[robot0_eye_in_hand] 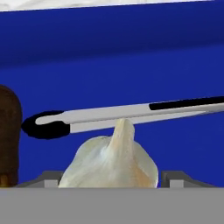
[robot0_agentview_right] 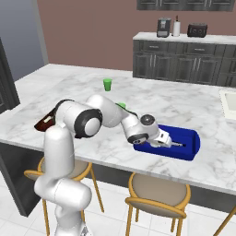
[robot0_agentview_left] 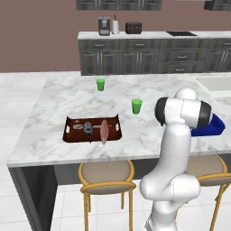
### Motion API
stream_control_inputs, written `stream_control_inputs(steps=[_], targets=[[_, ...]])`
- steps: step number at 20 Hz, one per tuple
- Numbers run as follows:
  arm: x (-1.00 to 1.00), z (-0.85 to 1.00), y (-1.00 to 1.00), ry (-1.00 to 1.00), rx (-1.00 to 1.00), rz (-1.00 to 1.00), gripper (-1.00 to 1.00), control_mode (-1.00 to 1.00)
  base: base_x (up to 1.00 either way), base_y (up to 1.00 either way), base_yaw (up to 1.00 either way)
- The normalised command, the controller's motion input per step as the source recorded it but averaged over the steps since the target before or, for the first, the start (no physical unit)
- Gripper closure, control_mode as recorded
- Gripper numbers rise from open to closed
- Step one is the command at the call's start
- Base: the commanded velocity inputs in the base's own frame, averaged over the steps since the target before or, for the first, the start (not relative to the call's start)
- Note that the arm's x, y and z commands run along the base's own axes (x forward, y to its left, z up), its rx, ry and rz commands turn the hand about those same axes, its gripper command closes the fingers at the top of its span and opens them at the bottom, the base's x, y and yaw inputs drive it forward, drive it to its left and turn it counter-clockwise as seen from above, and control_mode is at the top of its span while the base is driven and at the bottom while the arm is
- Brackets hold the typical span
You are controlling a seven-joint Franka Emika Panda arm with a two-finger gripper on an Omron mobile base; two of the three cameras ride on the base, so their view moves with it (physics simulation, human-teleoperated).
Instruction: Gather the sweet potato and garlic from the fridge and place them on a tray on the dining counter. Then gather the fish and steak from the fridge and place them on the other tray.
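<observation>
My gripper [robot0_agentview_right: 174, 144] reaches low into the blue tray [robot0_agentview_right: 191, 150] on the dining counter [robot0_agentview_right: 73, 87]. In the hand view the pale garlic [robot0_eye_in_hand: 113, 159] rests on the tray floor between my fingertips [robot0_eye_in_hand: 177, 179], which stand a little apart from its sides, so the gripper [robot0_eye_in_hand: 111, 181] is open. A brown wooden handle [robot0_eye_in_hand: 8, 131] lies at the left edge. A silver utensil with black ends [robot0_eye_in_hand: 109, 116] lies just behind the garlic. Further left on the counter, the other tray [robot0_agentview_left: 72, 135] holds the grey fish [robot0_agentview_left: 88, 131] and the pink steak [robot0_agentview_left: 104, 131].
Two green cups [robot0_agentview_left: 100, 84] [robot0_agentview_left: 136, 106] stand on the dining counter [robot0_agentview_left: 54, 103] behind the trays. Stools [robot0_agentview_left: 107, 178] line the counter's near edge. A sink [robot0_agentview_left: 216, 85] is set in at the right. Dark cabinets with appliances [robot0_agentview_left: 135, 54] run along the back wall.
</observation>
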Motion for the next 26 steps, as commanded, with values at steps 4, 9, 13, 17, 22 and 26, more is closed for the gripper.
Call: stream_control_inputs(steps=[4,9,13,17,22,26], targets=[[-0.02,0.43,-0.02,-0.02,0.0,0.0,-1.0,-1.0,0.0,0.0,0.0],[-0.04,0.77,0.01,-0.01,0.0,0.0,-1.0,-1.0,0.0,0.0,0.0],[-0.1,0.8,0.01,0.0,0.0,0.0,-1.0,-1.0,0.0,0.0,0.0],[-0.13,0.8,0.07,0.0,0.0,0.0,-1.0,-1.0,0.0,0.0,0.0],[-0.29,0.8,0.17,0.0,-0.01,0.0,-1.0,-1.0,0.0,0.0,0.0],[-0.43,0.72,0.2,0.0,-0.03,0.0,-1.0,-1.0,0.0,0.0,0.0]])
